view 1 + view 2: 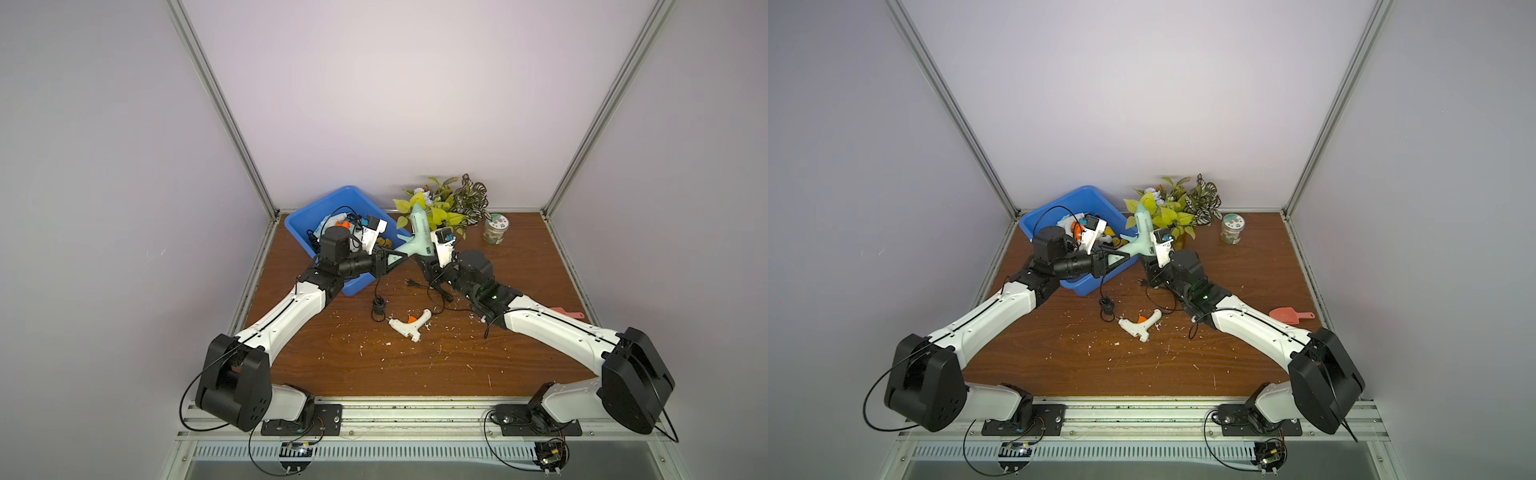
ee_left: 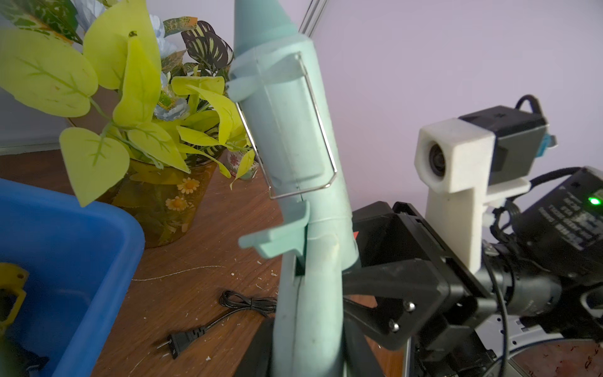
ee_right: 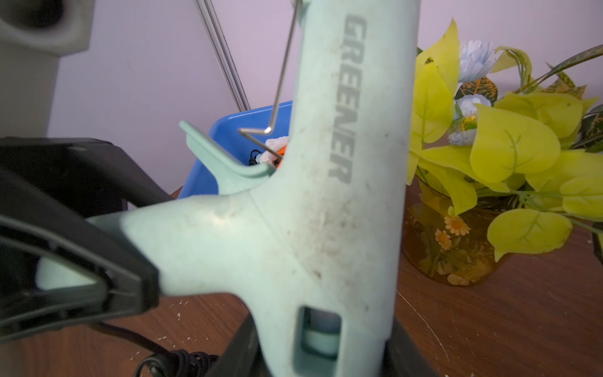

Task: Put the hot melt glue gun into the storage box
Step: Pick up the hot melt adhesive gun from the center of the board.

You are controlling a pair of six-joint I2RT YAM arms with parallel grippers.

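Observation:
A mint-green hot melt glue gun (image 1: 419, 237) (image 1: 1144, 237) hangs nozzle-up above the table, just right of the storage box (image 1: 332, 195) (image 1: 1071, 199). My left gripper (image 1: 397, 259) (image 2: 306, 342) is shut on its handle (image 3: 202, 241). My right gripper (image 1: 427, 262) (image 3: 326, 352) is shut on the rear of its barrel (image 2: 293, 147). The bright blue box holds several other tools and cords. A white glue gun (image 1: 409, 326) with an orange trigger lies on the table in front of both grippers.
A leafy plant in an amber pot (image 1: 444, 203) stands right behind the held gun, with a small jar (image 1: 494, 228) to its right. A black cord and plug (image 2: 182, 339) trail on the table below. A pink scoop (image 1: 1289, 314) lies by the right arm.

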